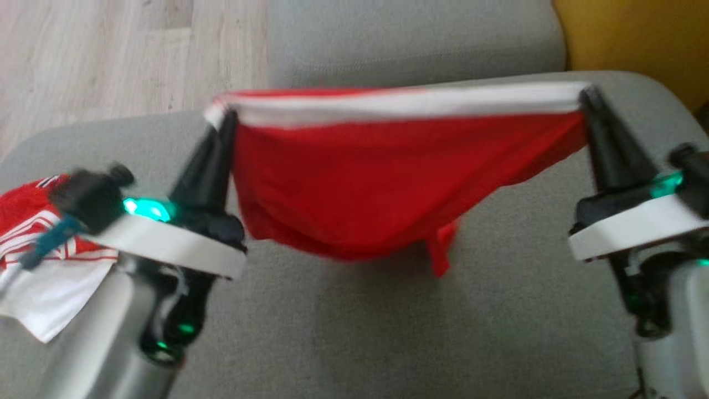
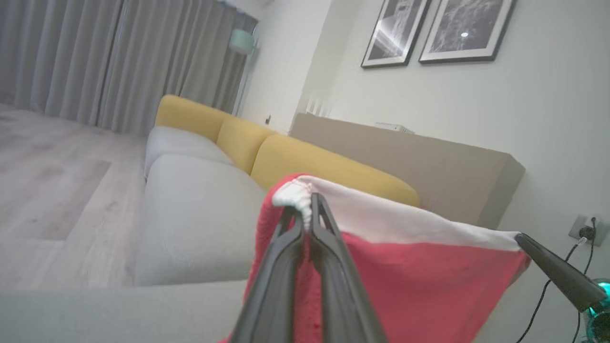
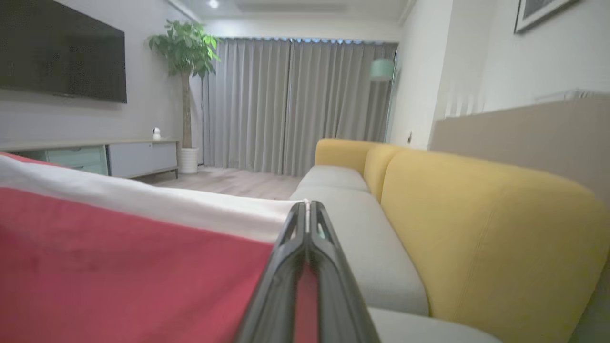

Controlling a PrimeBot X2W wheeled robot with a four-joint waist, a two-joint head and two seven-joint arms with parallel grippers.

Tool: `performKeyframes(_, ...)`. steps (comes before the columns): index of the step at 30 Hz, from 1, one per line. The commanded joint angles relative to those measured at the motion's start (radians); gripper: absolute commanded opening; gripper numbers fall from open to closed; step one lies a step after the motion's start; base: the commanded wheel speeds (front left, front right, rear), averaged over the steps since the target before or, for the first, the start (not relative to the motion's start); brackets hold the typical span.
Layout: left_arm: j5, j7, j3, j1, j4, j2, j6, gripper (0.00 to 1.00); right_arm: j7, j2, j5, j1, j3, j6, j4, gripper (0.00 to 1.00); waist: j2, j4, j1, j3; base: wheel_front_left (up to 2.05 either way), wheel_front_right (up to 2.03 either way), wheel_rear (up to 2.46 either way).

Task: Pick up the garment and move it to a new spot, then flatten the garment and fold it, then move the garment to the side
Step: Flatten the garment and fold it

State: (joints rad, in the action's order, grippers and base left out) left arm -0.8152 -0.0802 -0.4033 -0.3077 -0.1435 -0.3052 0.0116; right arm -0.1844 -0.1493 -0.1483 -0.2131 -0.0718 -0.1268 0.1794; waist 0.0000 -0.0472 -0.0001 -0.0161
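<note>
Held stretched above grey sofa seat [image 1: 354, 332]: red garment [image 1: 354, 183], left gripper [image 1: 224, 119] and right gripper [image 1: 586, 95] jaws clamped on its white-band corners; thin pinches could slip, sagging middle may bunch on landing.

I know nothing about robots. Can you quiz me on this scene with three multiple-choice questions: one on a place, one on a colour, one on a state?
1. Where is the red garment?
A. Folded in a basket.
B. Stretched between the left gripper and right gripper, above the grey cushion.
C. On a hanger.

2. What colour is the band along its top edge?
A. Blue.
B. Black.
C. White.

3. How do the jaws stand?
A. Both pairs shut on the garment's top corners.
B. Both wide open.
C. One pair open.

Answers: 1 B, it sags in mid-air between the arms; 2 C, a white strip shows; 3 A, both wrist views show cloth pinched.
</note>
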Motion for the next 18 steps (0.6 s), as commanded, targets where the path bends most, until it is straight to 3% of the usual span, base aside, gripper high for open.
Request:
performKeyframes(1,0.022,-0.026,0.062,-0.086,-0.09,-0.05,0.018,0.0,-0.019,-0.019,0.0,-0.046,-0.002,-0.004,0.095,0.0,0.0,-0.004,0.0001,-0.017,0.0,0.0,0.0)
performKeyframes(5,0.04,-0.085,0.08,-0.135,-0.202,-0.097,0.041,0.0,-0.055,-0.028,0.007,-0.068,0.012,-0.004,0.225,0.0,0.0,-0.008,0.0001,-0.023,0.0,0.0,0.0)
performKeyframes(12,0.042,-0.149,0.106,-0.195,-0.275,-0.136,0.065,0.0,-0.108,-0.041,0.015,-0.104,0.035,-0.004,0.353,0.0,0.0,-0.017,0.0001,-0.006,0.0,0.0,0.0)
performKeyframes(18,0.025,-0.177,0.099,-0.252,-0.211,-0.129,0.061,0.0,-0.137,-0.04,-0.005,-0.149,0.037,-0.004,0.297,0.0,0.0,-0.027,0.0001,0.086,0.0,0.0,0.0)
